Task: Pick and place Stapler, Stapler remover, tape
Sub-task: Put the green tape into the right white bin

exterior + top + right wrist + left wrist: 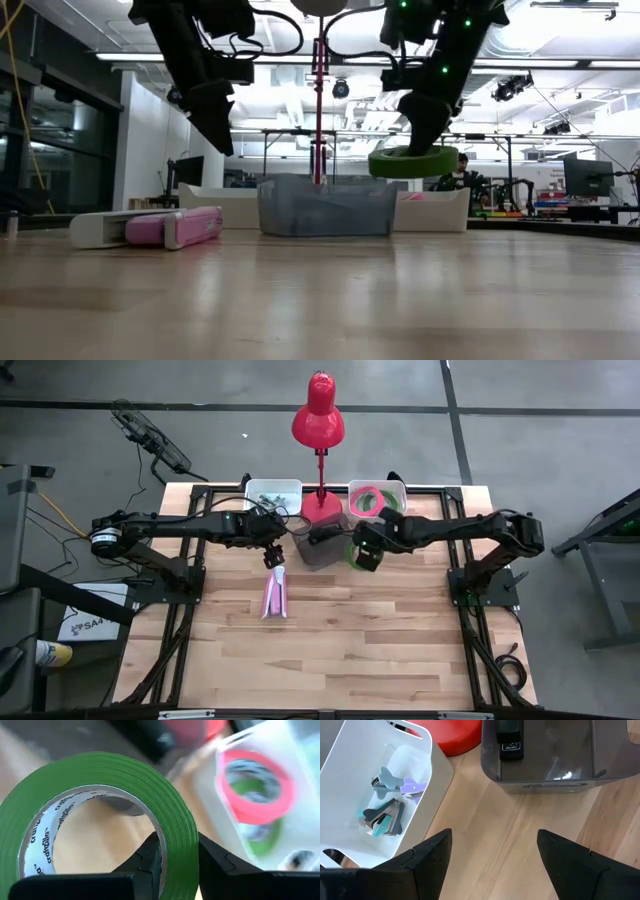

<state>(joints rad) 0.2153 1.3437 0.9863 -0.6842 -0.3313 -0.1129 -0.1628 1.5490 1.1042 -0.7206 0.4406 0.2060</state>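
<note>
Above the surface [330, 630], beside the grey bin [322, 548], our right gripper [366, 552] has its fingers clamped on a green tape ring [100, 820], held off the wood. Our left gripper [272, 556] hovers, fingers spread and empty, near the pink stapler [274, 594].

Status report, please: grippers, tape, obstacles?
Right gripper shut on green tape, lifted beside grey bin. Left gripper open, empty. Red lamp close.

Bright ceiling strip lights [560, 62] are glaring across the low view's top; the pink tape [255, 785] is blurring at the right wrist view's upper right; the table [400, 640] is lying evenly lit.
</note>
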